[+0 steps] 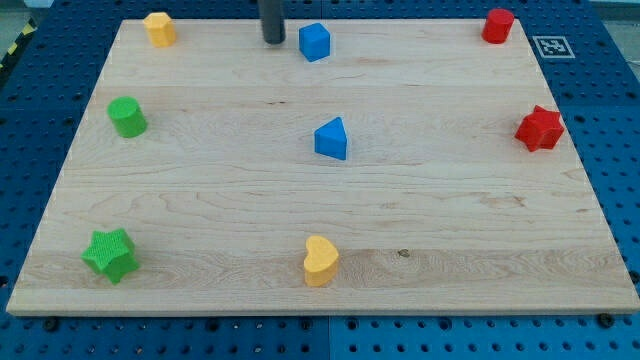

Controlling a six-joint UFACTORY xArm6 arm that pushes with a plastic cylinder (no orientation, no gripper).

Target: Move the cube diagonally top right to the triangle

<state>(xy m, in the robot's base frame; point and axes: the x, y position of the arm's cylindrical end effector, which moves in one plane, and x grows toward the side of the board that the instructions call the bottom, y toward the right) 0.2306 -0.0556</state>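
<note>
The yellow heart point(320, 261) and green star point(110, 254) lie nearest on the counter point(450, 220). Beyond, the blue triangle point(332, 139) sits below and right of my tip point(273, 40). The blue cube point(314, 42) stands just right of my tip, apart. No hand here, only a rod.

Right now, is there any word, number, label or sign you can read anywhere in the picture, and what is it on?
No words or numbers anywhere.
Only sign: a black-and-white square marker on the blue pegboard, off the wooden board's top right corner; it is a pattern, not text.
The blocks carry no labels.
</note>
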